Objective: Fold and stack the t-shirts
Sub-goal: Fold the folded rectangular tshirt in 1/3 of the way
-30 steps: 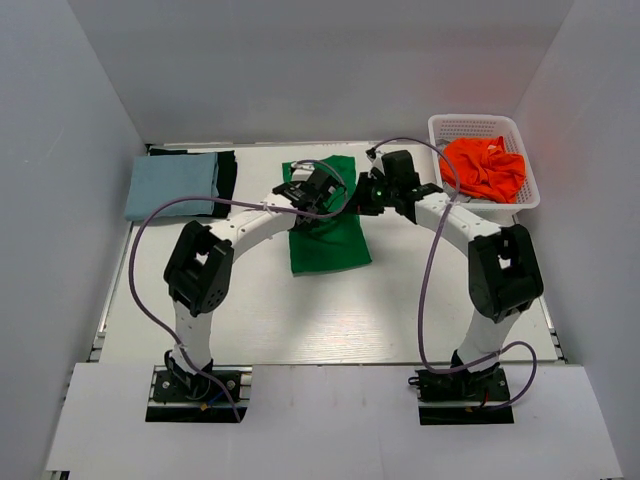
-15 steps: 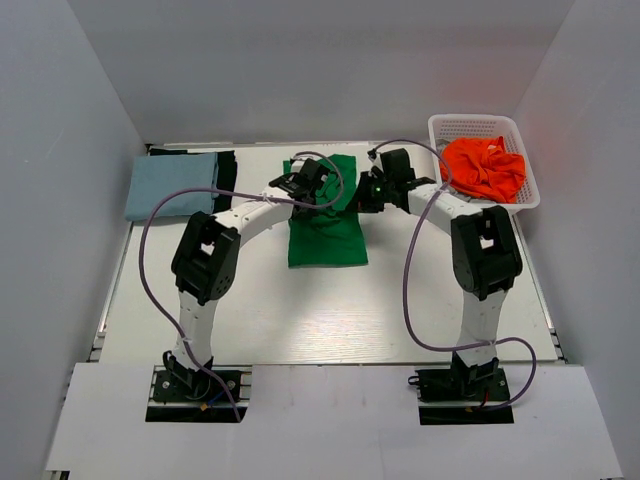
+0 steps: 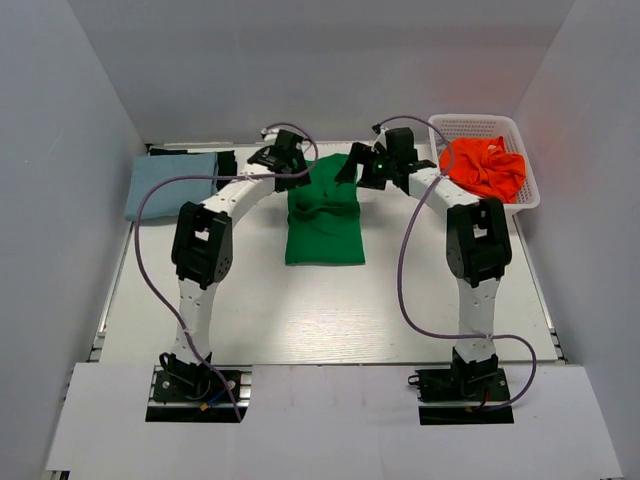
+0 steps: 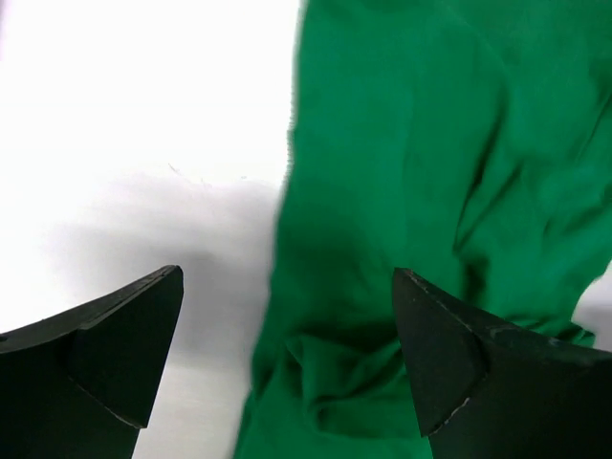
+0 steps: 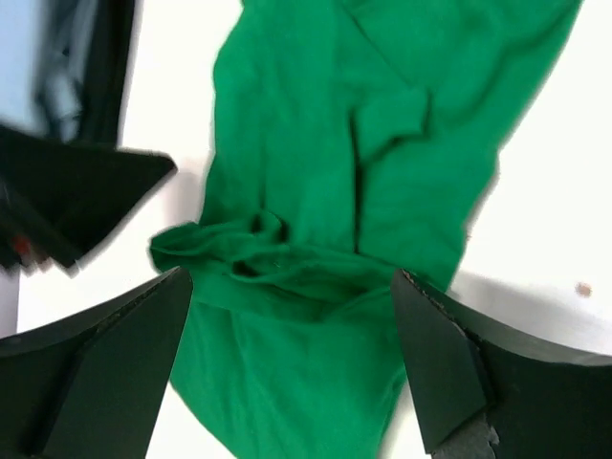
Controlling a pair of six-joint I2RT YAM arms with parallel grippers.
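Trouble is to be expected first at the near half of the green t-shirt [image 3: 323, 238], which is laid flat mid-table and could be dragged askew if the bunched far half is pulled from one side only. Farther back, that far half is heaped into ridges and pockets, so a pinch made there may be closed on several layers at once, or on one loose fold, and a crooked crease would be set. A miss is also possible: in the left wrist view the shirt's edge is found under the left gripper [image 4: 287, 359], with bare table [image 4: 134, 105] beneath one finger. Both pairs of fingers are held wide apart with nothing between them. The left gripper is poised over the shirt's far left edge and the right gripper [image 5: 287, 368] over the rumpled far end, with the cloth below; it is touched by neither. Collision is risked too, since the grippers are placed near each other. At the far edge, the pale blue t-shirt [image 3: 170, 187] is laid folded on the black t-shirt [image 3: 228, 163] to the left, and the orange t-shirt [image 3: 485, 168] is seen crumpled in the basket [image 3: 475, 122] to the right.
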